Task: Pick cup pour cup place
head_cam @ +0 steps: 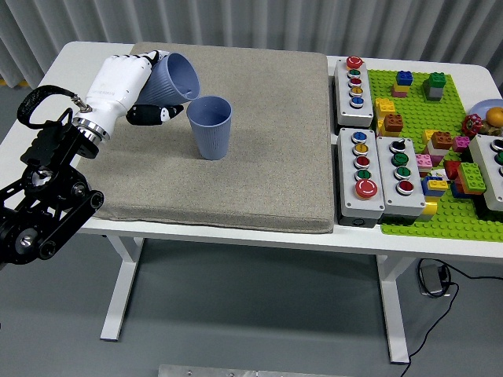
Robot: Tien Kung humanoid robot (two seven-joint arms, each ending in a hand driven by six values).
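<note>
Two blue cups: one (174,78) grasped in the left hand (132,85), fingers wrapped round it, raised and tipped with its mouth toward the second cup (211,126), which stands upright on the grey mat (267,157) just beside it. One white table (67,75) bearing the mat; four grey button boxes (354,81) to the mat's right, one cut by the picture's edge. One green baseplate (440,208) with many coloured bricks, beside the boxes.

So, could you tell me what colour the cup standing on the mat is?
The standing cup is a muted blue-grey, seen clearly in the head view.
</note>
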